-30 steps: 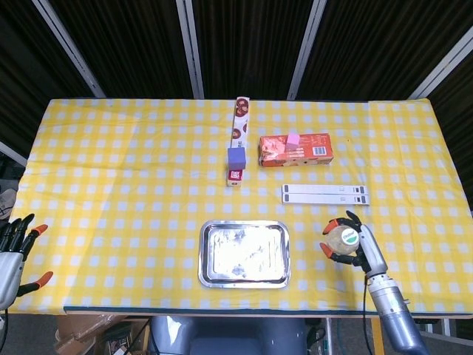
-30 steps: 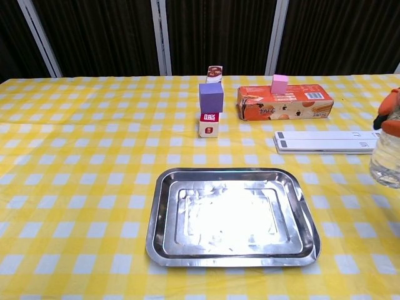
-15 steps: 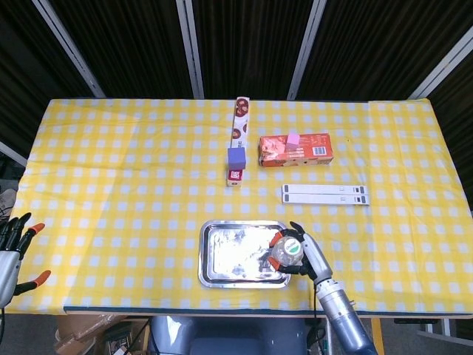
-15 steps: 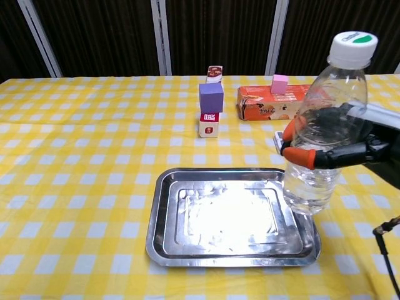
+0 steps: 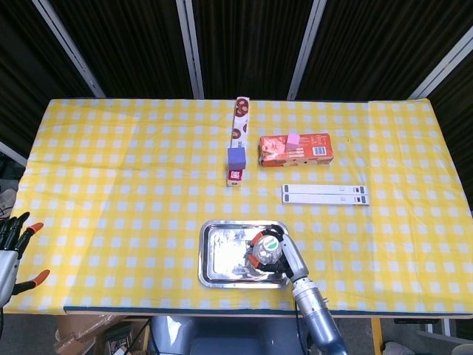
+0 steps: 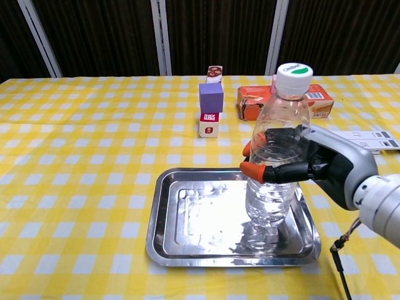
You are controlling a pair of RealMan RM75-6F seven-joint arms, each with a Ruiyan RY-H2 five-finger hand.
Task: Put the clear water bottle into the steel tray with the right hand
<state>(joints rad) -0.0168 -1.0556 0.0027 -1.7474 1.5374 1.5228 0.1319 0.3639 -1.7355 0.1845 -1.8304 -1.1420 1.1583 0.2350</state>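
The right hand [image 6: 294, 164] gripped the clear water bottle [image 6: 277, 150] upright. Its base hung above the steel tray [image 6: 164, 215]. The left hand [image 5: 11, 251] hung off the tabletop's [image 5: 118, 185] edge, fingers spread.

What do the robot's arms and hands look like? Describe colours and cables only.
The right hand has dark fingers with orange tips, a grey shell and a silver-grey forearm; a thin black cable hangs beneath. The left hand shows dark fingers with orange tips over a pale grey palm.

Table [image 6: 75, 125] wore yellow-white check. Tray [image 6: 164, 206] was shiny steel. Bottle [image 6: 275, 162] was clear, cap white-green. Right hand [image 6: 312, 164] was grey-black, fingertips orange. Box [image 6: 250, 103] was orange; cube [image 6: 211, 97] purple.
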